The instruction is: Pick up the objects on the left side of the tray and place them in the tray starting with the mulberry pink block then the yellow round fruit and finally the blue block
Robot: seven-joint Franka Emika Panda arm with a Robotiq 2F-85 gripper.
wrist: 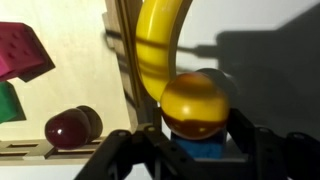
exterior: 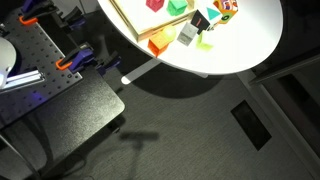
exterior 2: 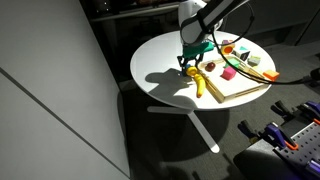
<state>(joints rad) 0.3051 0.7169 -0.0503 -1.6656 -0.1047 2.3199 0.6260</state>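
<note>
- Your gripper (wrist: 193, 142) hangs over the yellow round fruit (wrist: 195, 103), with the jaws closed on it, one on each side.
- The fruit is held outside the tray (wrist: 122, 70), near the tip of the banana (wrist: 160, 45) and above the blue block (wrist: 205, 153). I cannot tell whether it rests on the block.
- Keep the jaws closed on the ball, or it will likely roll out.
- Squeeze gently at its widest part and keep clear of the banana.
- Lift it well over the rim and set it on bare floor beside the mulberry pink block (wrist: 25, 50).
</note>
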